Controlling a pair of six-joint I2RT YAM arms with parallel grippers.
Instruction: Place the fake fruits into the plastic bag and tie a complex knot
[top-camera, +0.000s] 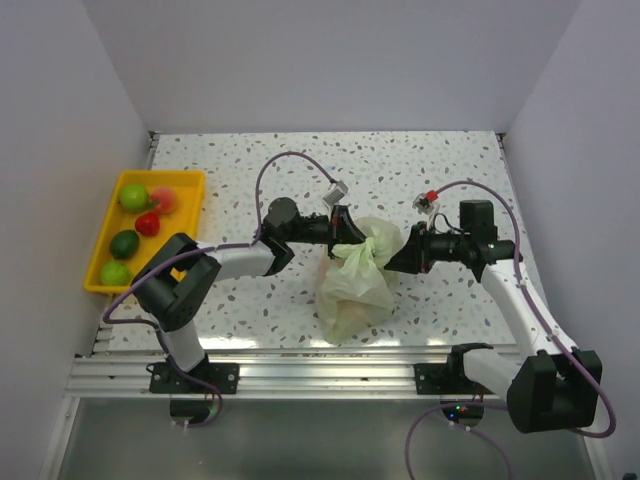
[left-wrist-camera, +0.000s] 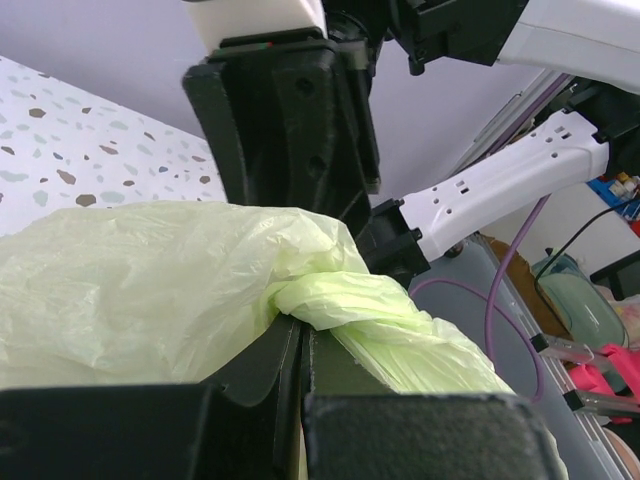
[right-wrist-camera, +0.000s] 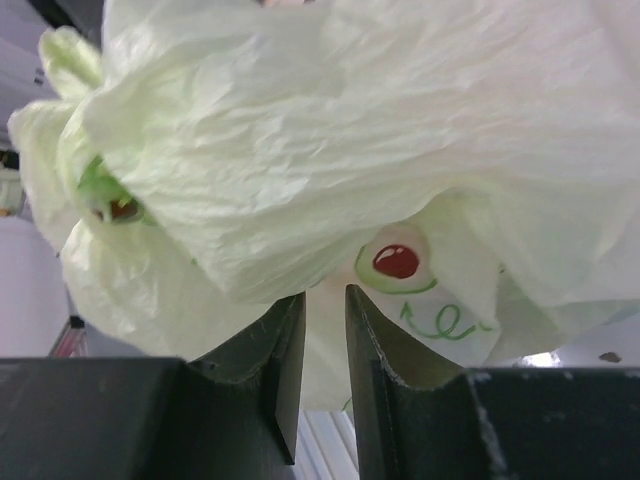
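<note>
The pale green plastic bag (top-camera: 352, 285) stands bulging at the table's near middle, its neck twisted into a knot (top-camera: 372, 243). My left gripper (top-camera: 343, 238) reaches in from the left and is shut at that neck. In the left wrist view the jaws (left-wrist-camera: 298, 325) are pressed together under the knot (left-wrist-camera: 325, 300), with a sliver of plastic between them. My right gripper (top-camera: 397, 255) comes from the right against the bag (right-wrist-camera: 300, 130). Its jaws (right-wrist-camera: 325, 292) stand a narrow gap apart just under a fold. Several fake fruits (top-camera: 148, 223) lie in the tray. Whatever the bag holds is hidden.
A shallow yellow tray (top-camera: 192, 180) sits at the far left with green, red and pink fruits in it. White walls close the table on three sides. A metal rail (top-camera: 300, 372) runs along the near edge by the arm bases. The right arm (left-wrist-camera: 500, 185) crosses the left wrist view.
</note>
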